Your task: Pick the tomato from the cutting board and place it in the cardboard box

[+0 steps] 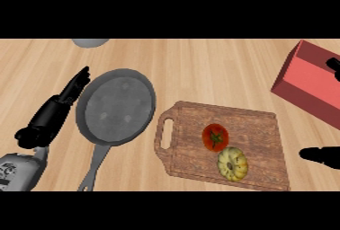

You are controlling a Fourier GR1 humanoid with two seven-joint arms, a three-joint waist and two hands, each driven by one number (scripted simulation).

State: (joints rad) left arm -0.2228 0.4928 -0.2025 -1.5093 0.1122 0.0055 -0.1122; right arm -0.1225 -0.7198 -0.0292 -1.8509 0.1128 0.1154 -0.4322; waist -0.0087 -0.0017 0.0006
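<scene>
Tomato: a red tomato with a green stem, lying near the middle of the cutting board, with no hand on it.
Cutting board: a brown wooden board with a handle slot at its left end, lying flat on the counter and turned slightly askew.
Squash: a pale yellow, ribbed squash on the same board, just beside the tomato on the side nearer the robot.
Box: a reddish box at the upper right, partly cut off by the view's edge, well apart from the tomato.
Right hand: only a black part shows at the right edge, beside the board's right end; whether its fingers are open cannot be told.
Left hand: at the left, fingers straight and pointing away from the robot, holding nothing, just beside the frying pan.
Frying pan: a grey pan left of the board, its handle pointing toward the robot.
Counter: light wood.
</scene>
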